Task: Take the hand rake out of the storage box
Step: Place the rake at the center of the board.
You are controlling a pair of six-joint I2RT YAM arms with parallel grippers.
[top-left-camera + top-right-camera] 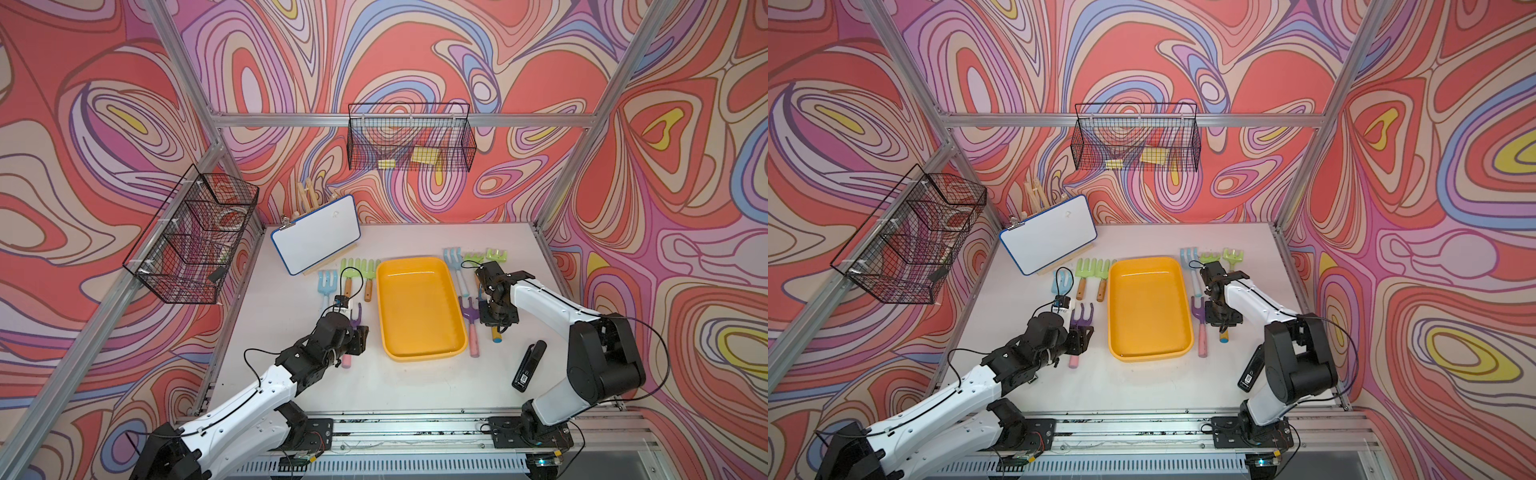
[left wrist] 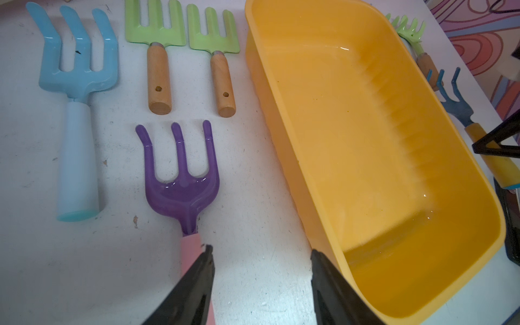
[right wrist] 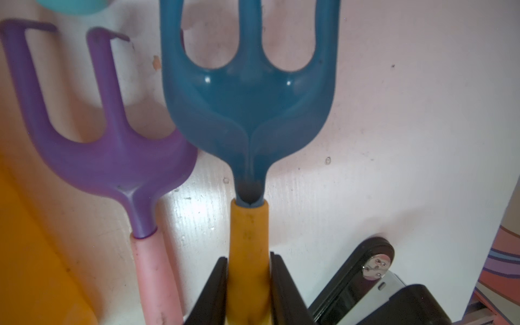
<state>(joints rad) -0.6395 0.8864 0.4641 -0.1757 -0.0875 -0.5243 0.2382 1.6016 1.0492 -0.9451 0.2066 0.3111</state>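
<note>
The storage box [image 1: 419,307] [image 1: 1148,307] is a yellow-orange tray in the middle of the table, and nothing lies in it. My right gripper [image 3: 248,257] [image 1: 496,322] is shut on the yellow handle of a dark blue hand rake [image 3: 247,107], just right of the box and low over the table. Its head is hidden under the arm in both top views. My left gripper [image 2: 261,250] [image 1: 360,336] stands open over a purple rake left of the box. One finger [image 2: 202,270] overlaps the pink handle of that rake [image 2: 181,183].
More rakes lie on both sides of the box: light blue [image 1: 325,282], green [image 1: 357,270], purple [image 1: 468,309], and light blue and green at the back right [image 1: 453,259]. A black stapler [image 1: 528,365] lies near the right arm. A whiteboard [image 1: 316,235] stands at the back left. Wire baskets [image 1: 409,137] hang on the walls.
</note>
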